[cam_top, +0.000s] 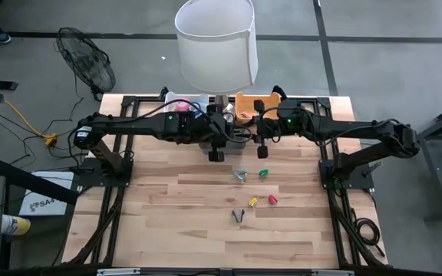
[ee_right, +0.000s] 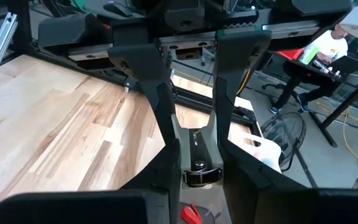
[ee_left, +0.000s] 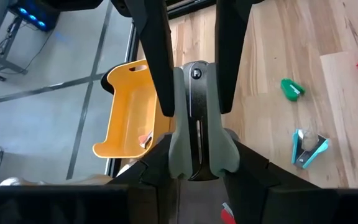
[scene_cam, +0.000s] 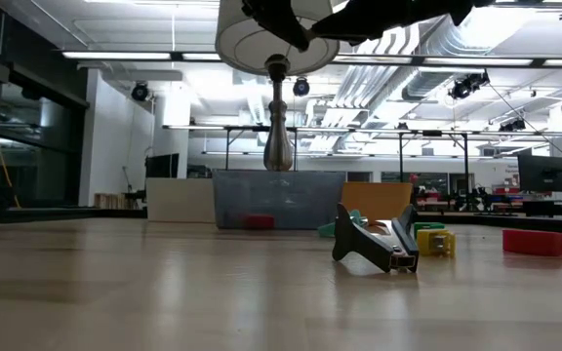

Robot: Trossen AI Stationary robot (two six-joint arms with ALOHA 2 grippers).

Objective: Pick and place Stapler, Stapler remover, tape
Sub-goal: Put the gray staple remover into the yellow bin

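When read from above as a dial with 12 at the far edge:

Nearest, toward 6 of centre: dark staple remover, lying loose on the wooden table. Free on all sides, so probably an easy top-down grab.

Just beyond, at its 1: small yellow piece beside a red one. Solid, not rings.

Farther toward 12: teal staple remover, with a green piece at its 3, possibly a mini stapler. Cannot confirm.

Next, near 12: left gripper and right gripper, side by side, raised off the wood. Fingers nearly closed on both, a dark object between them. Judged a handover from one gripper to the other, above the clutter to keep the approach clear.

Behind them, on the table at the far edge: orange bin and clear bin, likely drop targets. Then a white lamp.

Tape rolls: pink and blue, in the clear bin.
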